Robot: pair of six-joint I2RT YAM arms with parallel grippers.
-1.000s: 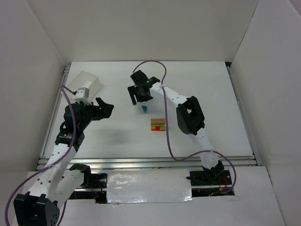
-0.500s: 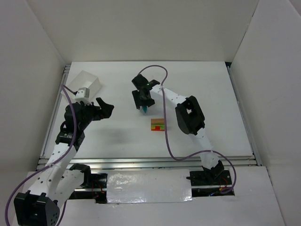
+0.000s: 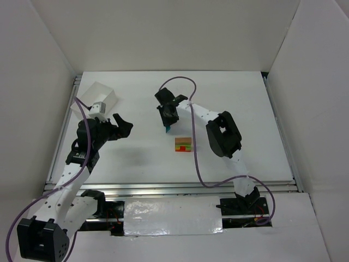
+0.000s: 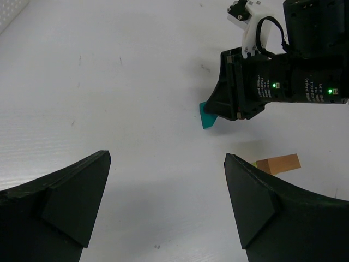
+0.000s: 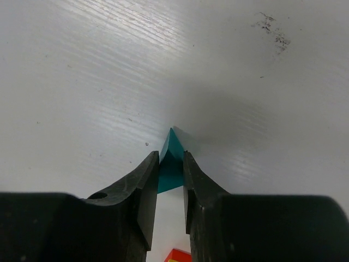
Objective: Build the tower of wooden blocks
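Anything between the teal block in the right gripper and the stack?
Only bare white table separates teal block from stack, per the top external view.

Both arms are built from white links joined by black joint housings. On the left arm [image 3: 68,177], rows of small holes are seen along the lower white link. On the right arm [image 3: 204,115], a bulky black housing is set mid-length. A purple cable [image 3: 194,161] is looped along each arm. The left gripper [image 4: 166,158] is fitted with matte black, wedge-shaped fingers [image 4: 65,202]; those of the right gripper [image 5: 172,164] are black and tapered. Green lights [image 4: 276,85] and small white lettering are carried on the right wrist's black cylindrical body
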